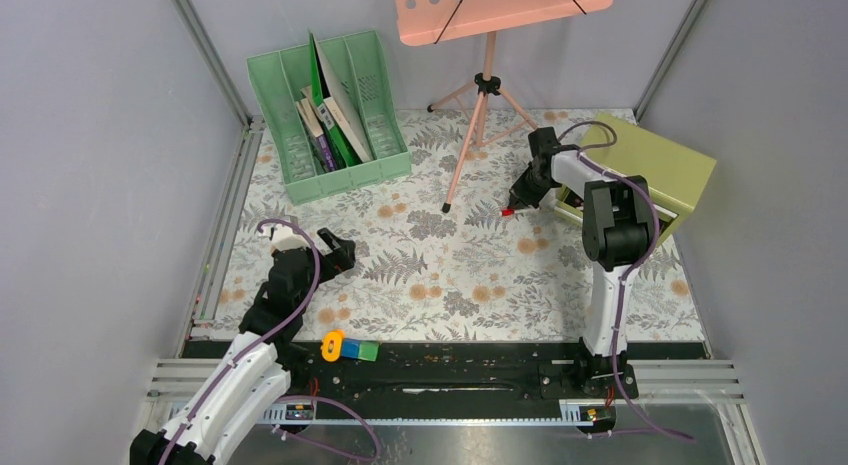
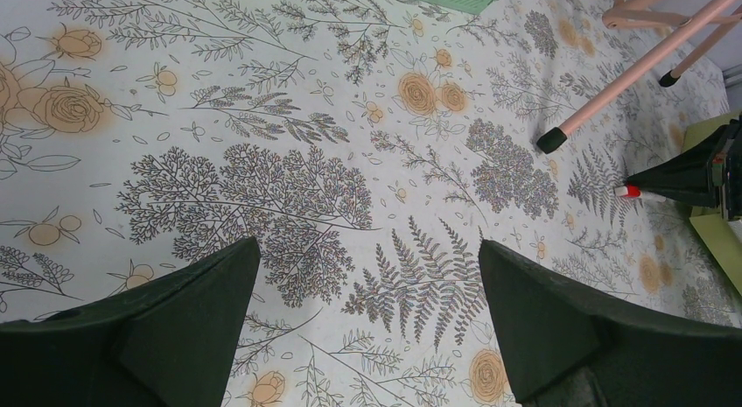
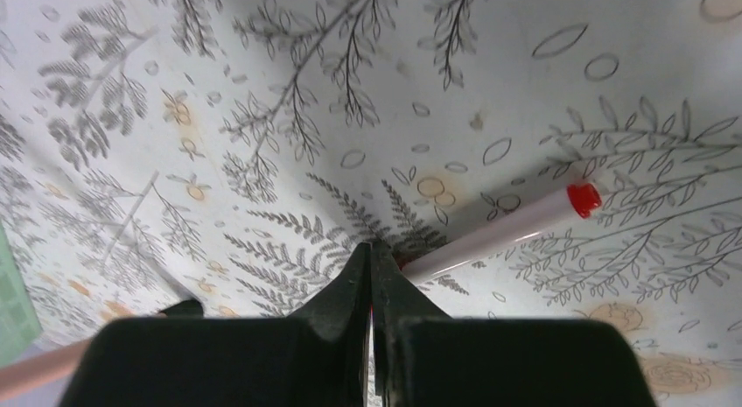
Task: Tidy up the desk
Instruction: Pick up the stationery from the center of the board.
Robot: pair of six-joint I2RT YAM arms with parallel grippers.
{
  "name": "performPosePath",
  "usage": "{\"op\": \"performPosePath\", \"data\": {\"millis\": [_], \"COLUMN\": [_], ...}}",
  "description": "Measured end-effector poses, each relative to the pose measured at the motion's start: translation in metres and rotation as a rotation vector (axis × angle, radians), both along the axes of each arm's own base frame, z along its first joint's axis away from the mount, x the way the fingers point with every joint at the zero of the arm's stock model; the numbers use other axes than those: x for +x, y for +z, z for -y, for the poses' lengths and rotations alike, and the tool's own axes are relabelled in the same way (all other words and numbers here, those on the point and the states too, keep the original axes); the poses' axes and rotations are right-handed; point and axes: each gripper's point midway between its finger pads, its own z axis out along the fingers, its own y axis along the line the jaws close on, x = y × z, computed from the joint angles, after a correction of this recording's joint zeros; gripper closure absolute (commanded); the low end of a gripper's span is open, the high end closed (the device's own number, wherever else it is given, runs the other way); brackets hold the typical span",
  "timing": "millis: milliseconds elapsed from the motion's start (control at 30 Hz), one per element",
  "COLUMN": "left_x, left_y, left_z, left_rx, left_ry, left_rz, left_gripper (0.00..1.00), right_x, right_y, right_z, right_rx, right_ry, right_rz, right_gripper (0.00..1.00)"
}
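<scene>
Desk (image 1: 440, 275): flat fern-and-flower cloth, grey walls (image 1: 90, 185) on 3 sides, alu rails (image 1: 225, 225) along edges. It lies directly under both grippers.

Bare cloth spreads wide ahead of L gripper (image 1: 340, 253) and between the 2 arms. Green file rack (image 1: 350, 175) sits far ahead of L gripper, up vs back wall. Pink music stand (image 1: 480, 95) has a foot planted just beside R gripper (image 1: 515, 203); olive drawer box (image 1: 660, 160) is close behind R gripper, tight room there. Small coloured blocks (image 1: 345, 347) are back by L arm base.

L gripper: jaws spread full wide, nothing between, hangs above cloth. R gripper: jaws pressed together on nothing, white pen (image 3: 499, 232) lying loose at fingertips, red cap near them, other end pointing away.
</scene>
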Motion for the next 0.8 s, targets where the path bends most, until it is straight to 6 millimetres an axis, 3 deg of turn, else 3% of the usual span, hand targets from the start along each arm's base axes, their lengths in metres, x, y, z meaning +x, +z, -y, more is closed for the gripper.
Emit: {"op": "performPosePath", "data": {"millis": [333, 433, 600, 800], "left_x": [0.0, 0.0, 0.0, 0.0], "left_y": [0.0, 0.0, 0.0, 0.0], "left_z": [0.0, 0.0, 0.0, 0.0], "left_rx": [-0.002, -0.002, -0.002, -0.002], "left_ry": [0.0, 0.0, 0.0, 0.0], "left_rz": [0.0, 0.0, 0.001, 0.001], "left_gripper": [0.01, 0.01, 0.01, 0.01], "right_x": [-0.051, -0.069, -0.095, -0.097], "right_y": [-0.002, -0.001, 0.01, 0.043], "right_z": [-0.025, -0.029, -0.029, -0.03], "right_rx": [-0.067, -0.102, -0.152, -0.186], "right_ry": [0.267, 0.344, 0.438, 0.5], "right_rz": [-0.11, -0.131, -0.14, -0.038], "right_gripper": [1.0, 0.95, 0.64, 0.42]}}
